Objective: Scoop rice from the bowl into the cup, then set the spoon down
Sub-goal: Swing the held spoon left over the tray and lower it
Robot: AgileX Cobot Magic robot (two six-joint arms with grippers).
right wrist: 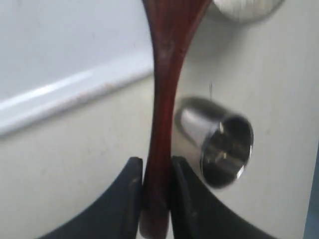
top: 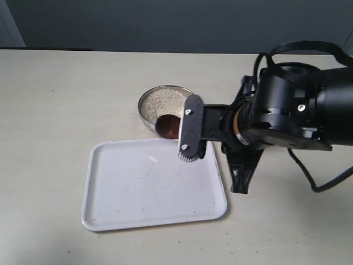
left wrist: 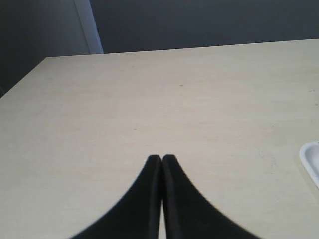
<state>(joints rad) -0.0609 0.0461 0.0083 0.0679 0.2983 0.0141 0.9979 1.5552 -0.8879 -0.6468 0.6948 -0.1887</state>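
Right end effector (right wrist: 155,165): clamped on the spoon (right wrist: 162,74), its two black fingers (right wrist: 130,189) pressed against either side of the slim reddish-brown handle near its end. In the exterior view we see the arm reach in from the right, with the spoon's dark oval head at the side of the bowl (top: 141,110) nearest the tray (top: 149,193). We cannot tell whether the head touches the rice (top: 162,99).

The rice fills the bowl as a pale, grainy heap. The bowl stands on the worktop (top: 55,110), just beyond the far edge of the white tray. A few small specks lie on the tray's surface.

The cup (right wrist: 214,139) shows only in the right wrist view: polished steel, on the worktop just beside the spoon handle and off the tray, with its mouth turned towards the camera. We cannot make out its contents.

Left end effector (left wrist: 162,160): fingers together, nothing between them, over bare worktop well apart from the bowl. One tray corner shows at the picture's edge.
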